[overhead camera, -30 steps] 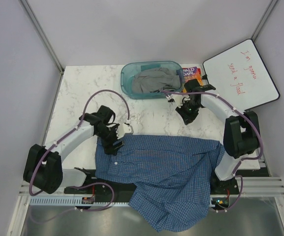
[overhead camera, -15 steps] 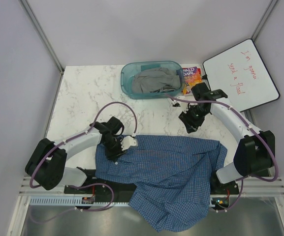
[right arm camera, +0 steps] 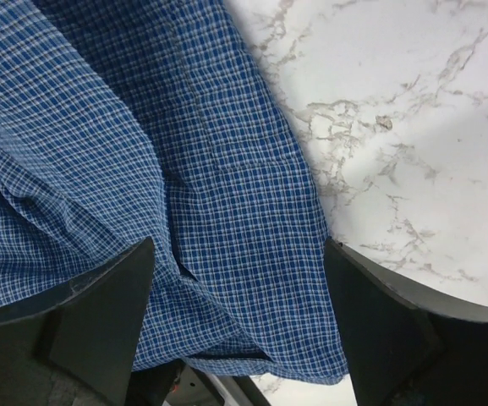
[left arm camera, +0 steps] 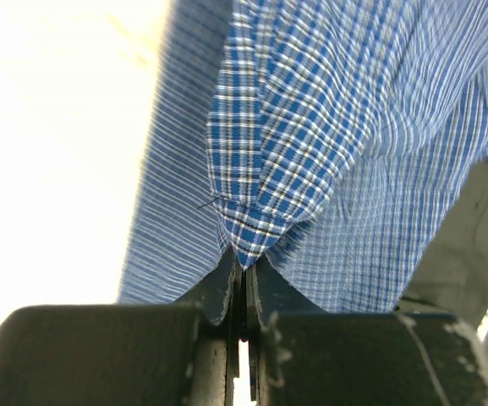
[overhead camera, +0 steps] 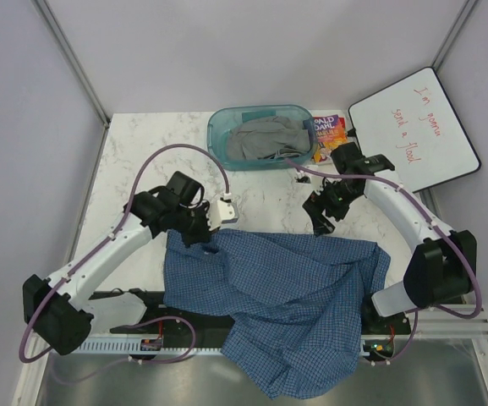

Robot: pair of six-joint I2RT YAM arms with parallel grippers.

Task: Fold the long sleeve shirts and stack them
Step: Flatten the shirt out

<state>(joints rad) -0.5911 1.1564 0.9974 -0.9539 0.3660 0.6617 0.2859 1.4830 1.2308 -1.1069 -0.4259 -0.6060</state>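
One blue fine-checked long sleeve shirt [overhead camera: 286, 292] lies spread along the table's near edge, and its lower part hangs over the front. My left gripper [overhead camera: 200, 230] is shut on a pinched fold inward from the shirt's far left corner; in the left wrist view the cloth [left arm camera: 294, 144] rises from the closed left gripper [left arm camera: 244, 260]. My right gripper [overhead camera: 320, 222] hovers open over the shirt's far edge. In the right wrist view the right gripper [right arm camera: 239, 292] straddles the checked cloth [right arm camera: 218, 194], fingers spread wide, with nothing held.
A teal bin [overhead camera: 218, 127] holding grey cloth [overhead camera: 265, 138] stands at the back of the marble table [overhead camera: 142, 161]. A colourful book [overhead camera: 329, 132] and a whiteboard [overhead camera: 417, 127] with red writing lie to its right. Bare marble [right arm camera: 413, 127] shows beside the shirt's edge.
My left gripper closed on a fold inward from the shirt's far left corner and drew it up and back. My right gripper opened wide and came nearer to the shirt's far edge.
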